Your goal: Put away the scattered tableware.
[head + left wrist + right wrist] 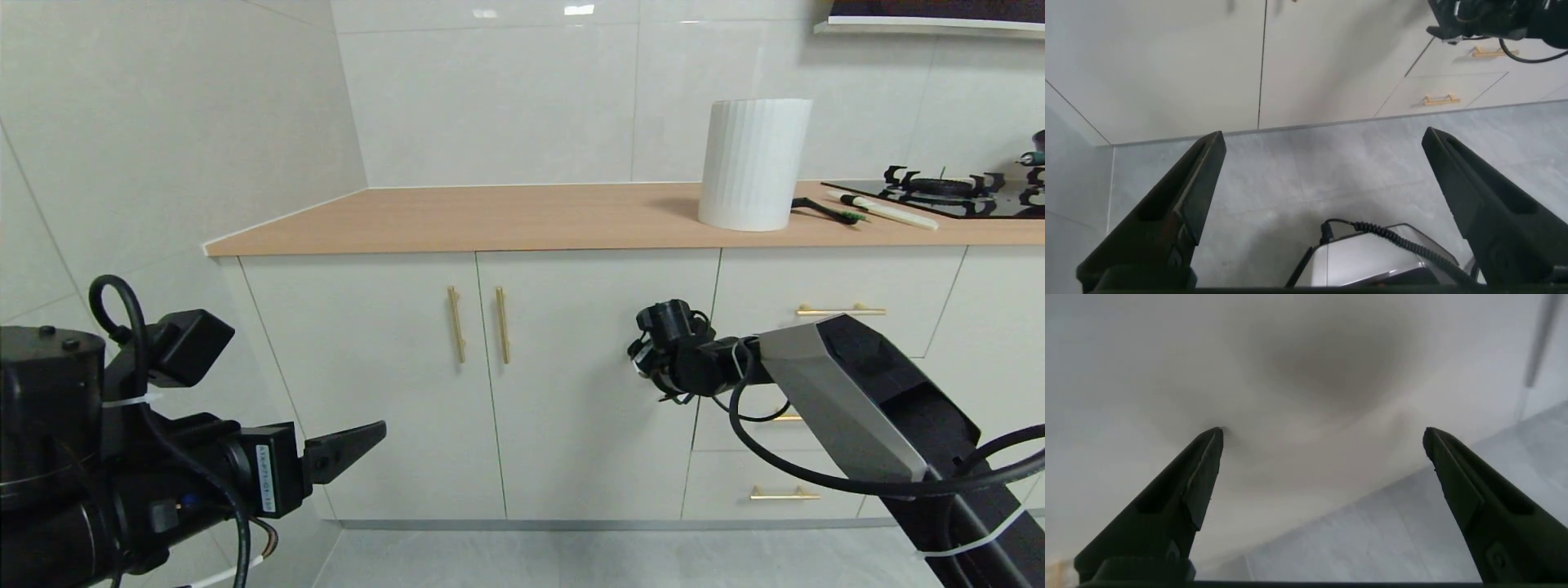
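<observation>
Left gripper (pixel 1323 135) hung low, jaws wide apart — empty. Right gripper (pixel 1323 431) likewise spread, close to cabinet door (pixel 588 392). Two utensils (pixel 886 211) lay on counter (pixel 506 216) beside white ribbed holder (pixel 755 163).

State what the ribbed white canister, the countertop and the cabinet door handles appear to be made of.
Ribbed white canister: likely matte ceramic or plastic, since it is even white with soft shading and no sharp glare. Countertop: wood-look laminate or wood, an even tan with low sheen. Cabinet door handles: probably brass-toned metal, as they are slim gold bars with a dull shine.
</observation>
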Controlling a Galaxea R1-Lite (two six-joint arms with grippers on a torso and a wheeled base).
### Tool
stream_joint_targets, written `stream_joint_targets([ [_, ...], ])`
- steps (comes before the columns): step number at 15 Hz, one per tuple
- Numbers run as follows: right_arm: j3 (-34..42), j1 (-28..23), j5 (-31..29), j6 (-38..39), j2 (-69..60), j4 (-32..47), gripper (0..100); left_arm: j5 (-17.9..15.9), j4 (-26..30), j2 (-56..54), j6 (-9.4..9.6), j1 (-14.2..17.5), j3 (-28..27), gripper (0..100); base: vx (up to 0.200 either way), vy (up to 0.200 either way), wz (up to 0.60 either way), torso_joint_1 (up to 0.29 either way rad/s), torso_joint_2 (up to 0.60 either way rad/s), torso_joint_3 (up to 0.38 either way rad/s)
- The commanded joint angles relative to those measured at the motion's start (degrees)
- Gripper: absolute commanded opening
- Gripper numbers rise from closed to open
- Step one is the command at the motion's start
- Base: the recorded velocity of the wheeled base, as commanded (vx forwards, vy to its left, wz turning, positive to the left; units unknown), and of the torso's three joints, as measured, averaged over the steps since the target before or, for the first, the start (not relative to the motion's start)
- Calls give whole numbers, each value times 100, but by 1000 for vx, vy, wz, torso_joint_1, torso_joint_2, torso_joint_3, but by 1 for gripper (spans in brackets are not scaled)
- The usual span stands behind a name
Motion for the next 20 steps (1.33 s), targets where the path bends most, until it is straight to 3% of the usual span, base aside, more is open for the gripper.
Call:
stream_joint_targets([
  [1,-18,-39,-15,-5,107,0,100,1,-2,19,-3,-1,2,100,0,0,0,0,0,0],
  [6,-11,-13,11,39,-262,53,100,1,-2,19,-3,-1,2,100,0,0,0,0,0,0],
  [12,2081,321,899,-119,-1932,-53,100,1,-19,-130,-3,-1,55,100,0,0,0,0,0,0],
  [15,3856,321,1260,-980,-3567,-773,100,1,-37,-570,32,-9,46,100,0,0,0,0,0,0],
  [18,5904,198,1664,-2219,-5984,-1336,100,10,7,-1457,32,-1,99,100,0,0,0,0,0,0],
  [20,6994,110,1567,-2668,-7285,-1626,100,-7,7,-1985,67,228,415,100,0,0,0,0,0,0],
])
